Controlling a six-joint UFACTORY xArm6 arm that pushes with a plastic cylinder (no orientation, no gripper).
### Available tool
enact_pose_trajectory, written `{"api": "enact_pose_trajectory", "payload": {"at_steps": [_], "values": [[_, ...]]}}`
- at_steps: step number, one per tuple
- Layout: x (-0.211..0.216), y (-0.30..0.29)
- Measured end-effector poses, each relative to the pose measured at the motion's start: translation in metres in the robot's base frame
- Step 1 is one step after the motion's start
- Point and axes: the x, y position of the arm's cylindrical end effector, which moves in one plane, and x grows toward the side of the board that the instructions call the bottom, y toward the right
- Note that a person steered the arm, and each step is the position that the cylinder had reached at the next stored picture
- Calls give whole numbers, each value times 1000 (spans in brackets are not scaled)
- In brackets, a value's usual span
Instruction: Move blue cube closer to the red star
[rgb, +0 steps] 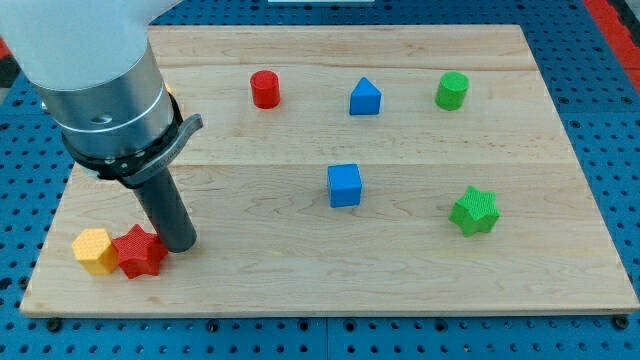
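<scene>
My tip touches the red star, well apart from the blue cube.

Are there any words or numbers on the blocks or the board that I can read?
None: no words, numbers or signs can be read anywhere.
The blue cube, the red star and the other blocks are plain.
The wooden board and my tip, right beside the red star, bear no writing.

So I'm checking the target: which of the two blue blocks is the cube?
The blue cube near the board's middle, flat-topped; the other blue block, nearer the view's top, has a peaked roof-like top.
</scene>
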Motion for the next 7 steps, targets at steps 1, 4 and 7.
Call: {"api": "enact_pose_trajectory", "payload": {"at_steps": [1, 4, 7], "values": [[0, 56], [-22, 240], [-40, 189]]}}
